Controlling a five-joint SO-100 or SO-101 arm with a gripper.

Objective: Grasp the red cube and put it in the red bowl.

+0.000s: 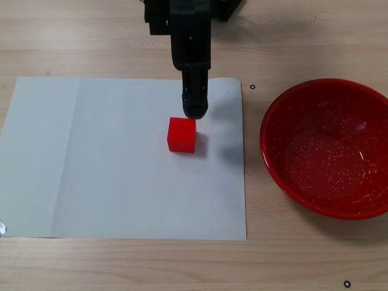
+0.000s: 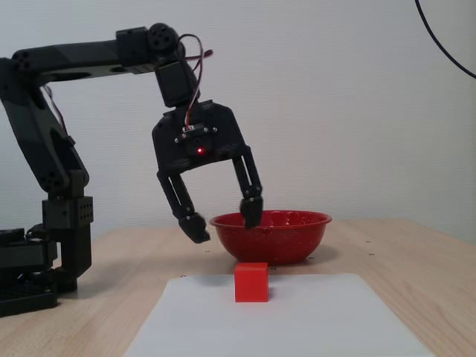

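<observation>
The red cube (image 1: 182, 134) sits on a white sheet of paper (image 1: 91, 157), right of the sheet's middle. In the side fixed view the cube (image 2: 251, 281) stands in front of the red bowl (image 2: 286, 239). The red bowl (image 1: 285, 115) rests on the wooden table to the right of the sheet and is empty, with white speckles inside. My gripper (image 2: 223, 220) is open and empty. It hangs above the table, and its fingertips are higher than the cube's top. In the top fixed view the gripper (image 1: 195, 100) is just beyond the cube's far edge, slightly to the right.
The arm's base (image 2: 44, 253) stands at the left in the side fixed view. The white sheet (image 2: 297, 320) covers much of the table in front of it. Small black marks (image 1: 252, 86) dot the wood near the bowl.
</observation>
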